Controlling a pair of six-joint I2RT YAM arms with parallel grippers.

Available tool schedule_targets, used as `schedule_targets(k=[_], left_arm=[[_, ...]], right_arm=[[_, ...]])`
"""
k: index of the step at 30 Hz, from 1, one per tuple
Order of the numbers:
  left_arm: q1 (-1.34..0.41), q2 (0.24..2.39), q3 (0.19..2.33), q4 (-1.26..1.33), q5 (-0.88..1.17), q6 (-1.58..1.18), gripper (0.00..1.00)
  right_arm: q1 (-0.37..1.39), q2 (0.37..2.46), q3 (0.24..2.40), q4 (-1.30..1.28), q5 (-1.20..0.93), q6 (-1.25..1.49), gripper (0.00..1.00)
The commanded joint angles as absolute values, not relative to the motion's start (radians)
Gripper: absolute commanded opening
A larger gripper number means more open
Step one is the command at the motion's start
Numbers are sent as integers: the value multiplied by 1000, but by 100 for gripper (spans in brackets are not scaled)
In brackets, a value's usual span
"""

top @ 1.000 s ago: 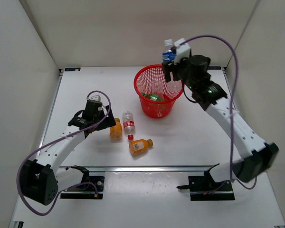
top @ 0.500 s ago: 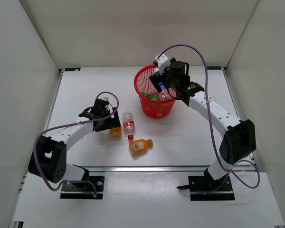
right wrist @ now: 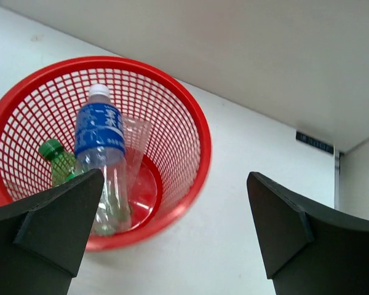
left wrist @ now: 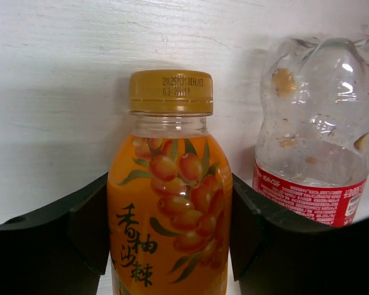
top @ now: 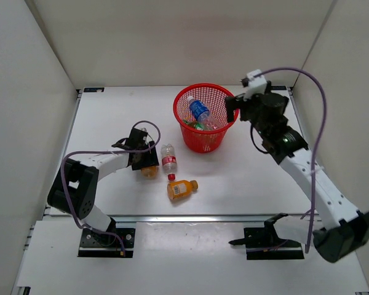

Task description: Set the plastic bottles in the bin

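Observation:
In the left wrist view an orange bottle [left wrist: 169, 203] with a gold cap lies on the table, and my left gripper [left wrist: 169, 239] is shut on its body, both fingers [left wrist: 80, 233] pressed against its sides. From above, that orange bottle [top: 150, 173] shows just under the left gripper [top: 145, 163]. A clear red-label bottle [top: 168, 158] lies right beside it. A second orange bottle [top: 181, 188] lies nearer the front. The red mesh bin [top: 187, 136] holds a blue-label bottle [top: 200, 111], a green bottle [right wrist: 58, 161] and a clear one [right wrist: 135, 140]. My right gripper [top: 235, 109] hangs open and empty just right of the bin.
A tiny red cap [top: 170, 177] sits on the red-label bottle, toward the front orange bottle. White walls enclose the table on three sides. A metal rail with both arm bases runs along the near edge.
The right gripper let the blue-label bottle go into the bin, opened and pulled back to the right. The left gripper moved onto the orange bottle and closed on it.

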State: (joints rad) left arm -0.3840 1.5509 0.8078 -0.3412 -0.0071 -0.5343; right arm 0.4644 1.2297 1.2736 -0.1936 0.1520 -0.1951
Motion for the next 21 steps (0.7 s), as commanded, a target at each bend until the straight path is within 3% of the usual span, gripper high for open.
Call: schedule_targets(k=[1,5,12,16,21], left_arm=[[-385,1552,833,-327,2,-548,64],[-368,1453,860,-389,-61,-545,53],[-420,1293,1151,-466,-139,-491,52],[-546,1399,1423,-365,-147,-492,53],[-621,1690,1705,-245,-71,-551,54]], right_arm=[[399,1079,1155,-238,134,-33,99],[266,927,1007,-304,42,77,99],[74,752,825,-420,-52,104,100],[35,704,770,-443,-112,110,99],[95,661,761,-457,-63,123,99]])
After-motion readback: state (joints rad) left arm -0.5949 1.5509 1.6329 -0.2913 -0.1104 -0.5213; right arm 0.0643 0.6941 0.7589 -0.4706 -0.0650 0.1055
